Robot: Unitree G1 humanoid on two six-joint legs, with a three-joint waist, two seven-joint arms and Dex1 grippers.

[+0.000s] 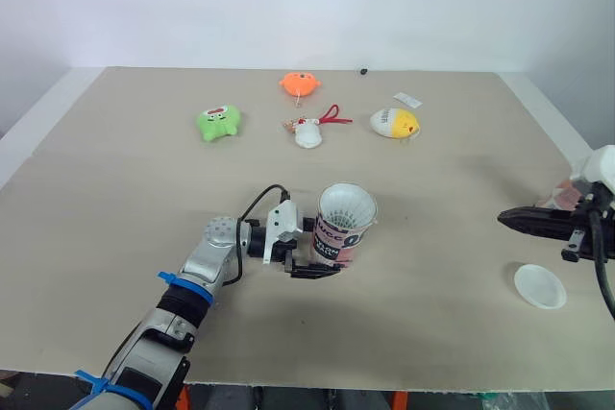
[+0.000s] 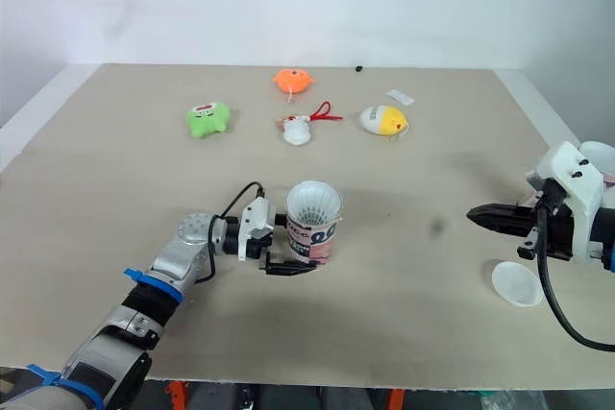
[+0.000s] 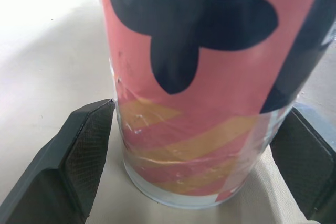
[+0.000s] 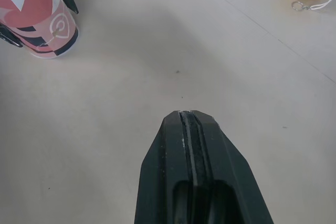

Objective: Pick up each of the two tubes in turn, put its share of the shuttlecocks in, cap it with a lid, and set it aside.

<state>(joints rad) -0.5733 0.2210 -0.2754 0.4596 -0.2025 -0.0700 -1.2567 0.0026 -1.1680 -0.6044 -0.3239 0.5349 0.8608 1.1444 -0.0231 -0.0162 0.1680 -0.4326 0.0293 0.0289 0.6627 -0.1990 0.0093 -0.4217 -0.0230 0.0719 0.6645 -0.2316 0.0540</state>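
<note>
On the left, our left gripper [image 1: 325,253] is lying out over the beige flat table [image 1: 135,170], toward the middle. Its two black fingers are sitting one on each side of the pink and black cardboard tube [image 1: 342,234], low down by its foot. Both seem to be pressing on it, so we are holding the tube. The tube is standing straight up on the table, with its long way going up and down and its open mouth facing up. A white feathered shuttlecock [image 1: 347,205] is sitting in the mouth. No lid is on it yet.

Going right, our right gripper [image 1: 504,217] is hanging over the right side of the table, pointing left at the tube. Its fingers are squeezed together with nothing between them. The white round plastic lid [image 1: 539,286] is lying flat just on the near side of that gripper, a bit right of its tips and well apart from the tube. We are thinking the right arm is the closer one to the lid, and it is needing to spread its fingers first.
</note>
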